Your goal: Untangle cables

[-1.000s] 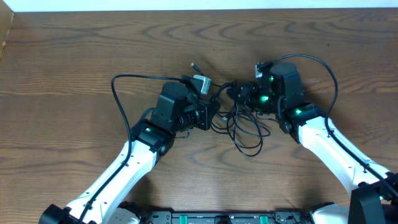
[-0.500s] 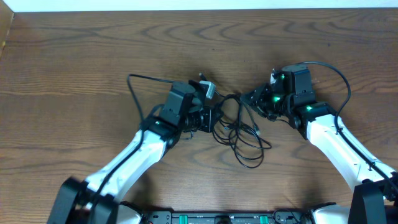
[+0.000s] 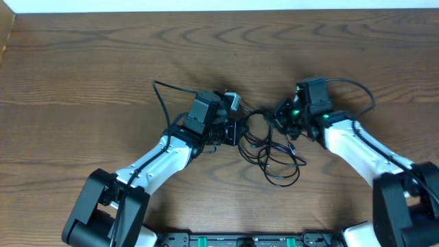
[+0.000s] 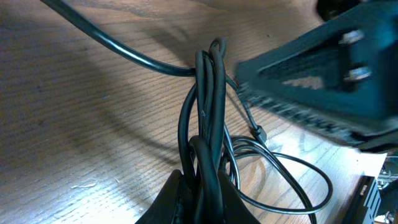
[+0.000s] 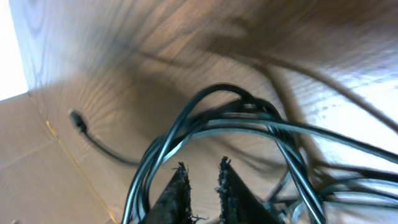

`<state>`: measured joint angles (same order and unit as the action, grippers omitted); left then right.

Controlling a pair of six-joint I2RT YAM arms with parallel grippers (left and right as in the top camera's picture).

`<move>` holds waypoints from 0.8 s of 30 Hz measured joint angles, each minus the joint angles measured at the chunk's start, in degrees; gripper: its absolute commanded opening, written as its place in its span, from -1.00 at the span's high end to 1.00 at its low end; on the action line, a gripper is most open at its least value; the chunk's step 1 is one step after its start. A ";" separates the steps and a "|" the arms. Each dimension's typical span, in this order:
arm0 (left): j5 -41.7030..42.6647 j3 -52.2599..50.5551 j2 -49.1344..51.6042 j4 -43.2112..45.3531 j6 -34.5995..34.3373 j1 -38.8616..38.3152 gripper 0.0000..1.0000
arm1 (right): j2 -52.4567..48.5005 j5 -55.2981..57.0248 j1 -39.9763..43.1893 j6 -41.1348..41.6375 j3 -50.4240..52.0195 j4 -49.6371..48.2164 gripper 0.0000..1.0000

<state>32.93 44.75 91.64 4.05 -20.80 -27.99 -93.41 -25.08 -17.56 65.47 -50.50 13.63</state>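
Note:
The cables [image 3: 274,154] are thin black cords lying in tangled loops on the wooden table between my two arms. My left gripper [image 3: 236,132] is shut on a bunch of these cords. In the left wrist view the bunch [image 4: 211,99] rises straight out of the closed jaws of the left gripper [image 4: 200,173], and a small plug end [image 4: 256,132] lies beside it. My right gripper [image 3: 280,116] sits at the tangle's upper right. In the right wrist view the right gripper [image 5: 202,168] stands slightly open with only wood showing in the gap. Cable loops [image 5: 217,118] arch past both fingers on the outside.
A pale camera block [image 3: 233,101] sits just behind my left gripper. A thick black arm cable [image 3: 161,92] loops off to the left of it. One loose plug end [image 5: 78,118] rests on the wood. Bare wooden table [image 3: 82,75] surrounds the tangle.
My left arm has carried its held bunch slightly to the right and nearer. The right gripper has shifted right and a little nearer. The loops have slid right and a little nearer.

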 measured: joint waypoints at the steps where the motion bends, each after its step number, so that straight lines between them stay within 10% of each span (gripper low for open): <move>1: 0.02 0.00 0.00 0.00 0.00 0.02 0.85 | -1.29 -0.04 -0.33 0.81 0.02 -1.29 0.72; 24: -2.45 0.00 0.11 -2.19 -0.24 -2.93 0.85 | -7.65 1.05 -1.53 4.94 -0.13 -8.41 0.69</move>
<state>30.48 44.75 91.74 1.87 -21.04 -30.92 -101.06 -24.03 -19.09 70.41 -50.63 5.21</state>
